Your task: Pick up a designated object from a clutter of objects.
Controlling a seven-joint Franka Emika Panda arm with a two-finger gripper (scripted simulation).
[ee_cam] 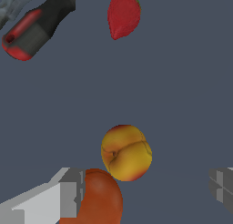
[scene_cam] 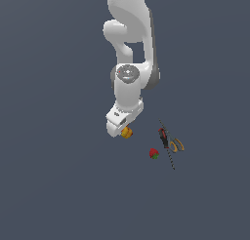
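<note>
Between the two grey fingertips of the hand point(ee_cam: 144, 191), the wrist view shows a peach point(ee_cam: 126, 152), yellow with red-orange blushes and a crease down its middle; this I take to be the designated object. It lies on the dark counter point(ee_cam: 182, 91), nearer one finger point(ee_cam: 63, 196) than the other point(ee_cam: 222, 185), with clear gaps on both sides, so the hand is spread wide and holds nothing. That spread makes sense as a way to straddle the fruit before closing.

A plain orange-red ball point(ee_cam: 98, 198) sits just beside the peach and right against the nearer finger (a neighbour that may get nudged or caught when the fingers close). Keeping it outside the grip looks like the main concern.

Farther off lie a strawberry point(ee_cam: 123, 14) and a dark tool with a red part point(ee_cam: 34, 27), both well apart from the peach.

From the exterior view, the arm hangs low over the counter, its hand point(scene_cam: 117, 128) leaving most of the peach point(scene_cam: 127, 132) in view; the strawberry point(scene_cam: 154, 153) and the tool with orange loops point(scene_cam: 168, 142) lie toward the exterior view's right.
</note>
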